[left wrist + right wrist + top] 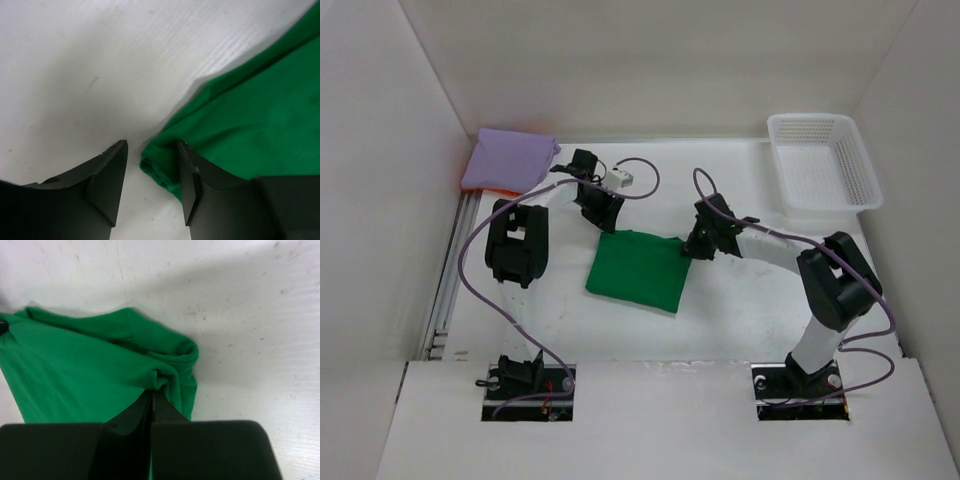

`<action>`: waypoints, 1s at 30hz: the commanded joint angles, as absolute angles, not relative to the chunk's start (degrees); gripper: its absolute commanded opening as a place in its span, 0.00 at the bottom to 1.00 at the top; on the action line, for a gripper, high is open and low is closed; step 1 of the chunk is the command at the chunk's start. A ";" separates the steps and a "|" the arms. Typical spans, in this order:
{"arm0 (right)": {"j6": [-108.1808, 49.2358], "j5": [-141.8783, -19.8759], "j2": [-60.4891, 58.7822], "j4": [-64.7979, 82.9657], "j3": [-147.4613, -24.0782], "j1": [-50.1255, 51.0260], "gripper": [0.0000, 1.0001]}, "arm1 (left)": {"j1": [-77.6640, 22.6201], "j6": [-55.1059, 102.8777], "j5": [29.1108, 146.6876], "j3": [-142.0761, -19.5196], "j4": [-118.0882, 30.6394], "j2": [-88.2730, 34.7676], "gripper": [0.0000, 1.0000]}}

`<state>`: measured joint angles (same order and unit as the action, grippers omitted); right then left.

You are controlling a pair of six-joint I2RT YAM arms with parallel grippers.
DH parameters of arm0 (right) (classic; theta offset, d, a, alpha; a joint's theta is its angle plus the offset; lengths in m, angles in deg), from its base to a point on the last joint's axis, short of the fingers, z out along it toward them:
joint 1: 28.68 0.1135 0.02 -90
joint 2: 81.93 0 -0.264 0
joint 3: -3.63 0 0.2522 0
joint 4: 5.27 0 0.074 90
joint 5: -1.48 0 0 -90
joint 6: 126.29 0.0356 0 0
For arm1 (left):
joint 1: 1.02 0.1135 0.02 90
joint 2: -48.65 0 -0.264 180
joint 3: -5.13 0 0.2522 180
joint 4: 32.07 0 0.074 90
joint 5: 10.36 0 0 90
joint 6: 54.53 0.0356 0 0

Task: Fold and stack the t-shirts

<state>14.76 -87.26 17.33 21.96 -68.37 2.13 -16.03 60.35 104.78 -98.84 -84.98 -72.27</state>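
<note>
The green t-shirt (638, 270) lies folded in a rough square on the table's middle. My left gripper (604, 226) is open at its far left corner; in the left wrist view the jaws (151, 172) straddle the shirt's corner (235, 120). My right gripper (686, 246) is shut on the green shirt's far right corner, pinching a fold (165, 377) in the right wrist view. The folded lavender t-shirt (510, 158) lies at the far left on top of the orange t-shirt (496, 189), of which only an edge shows.
A white lattice basket (823, 163) stands at the far right. White walls enclose the table on three sides. A metal rail (448, 285) runs along the left edge. Purple cables loop beside both arms.
</note>
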 commanded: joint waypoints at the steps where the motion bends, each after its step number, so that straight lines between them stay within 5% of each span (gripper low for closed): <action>1: 16.36 -91.77 16.59 19.48 -70.17 0.90 0.00 | -14.69 57.09 104.51 -102.58 -83.10 -71.75 0.42; 14: 13.38 -89.84 12.56 17.45 -70.08 -1.30 0.07 | -12.40 51.90 104.77 -100.30 -82.39 -57.28 0.51; 16: 11.97 -89.84 8.53 18.33 -69.03 -0.95 0.15 | -12.31 51.38 105.12 -98.46 -83.35 -53.49 0.70; 17: 11.44 -90.18 6.24 19.03 -68.07 -0.95 0.21 | -12.58 51.55 105.65 -97.23 -84.49 -52.00 1.00; 21: 10.56 -91.94 -3.25 22.46 -62.88 0.98 0.33 | -13.63 52.43 109.08 -90.30 -89.85 -49.35 1.00; 30: 15.04 -91.86 -13.91 22.99 -52.86 3.27 0.35 | -12.75 52.95 109.61 -81.84 -91.09 -54.61 1.00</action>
<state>13.34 -91.39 -13.47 22.47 -54.93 2.57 -13.23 52.98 107.69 -82.34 -89.60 -54.11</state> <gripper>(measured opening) 0.345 0.997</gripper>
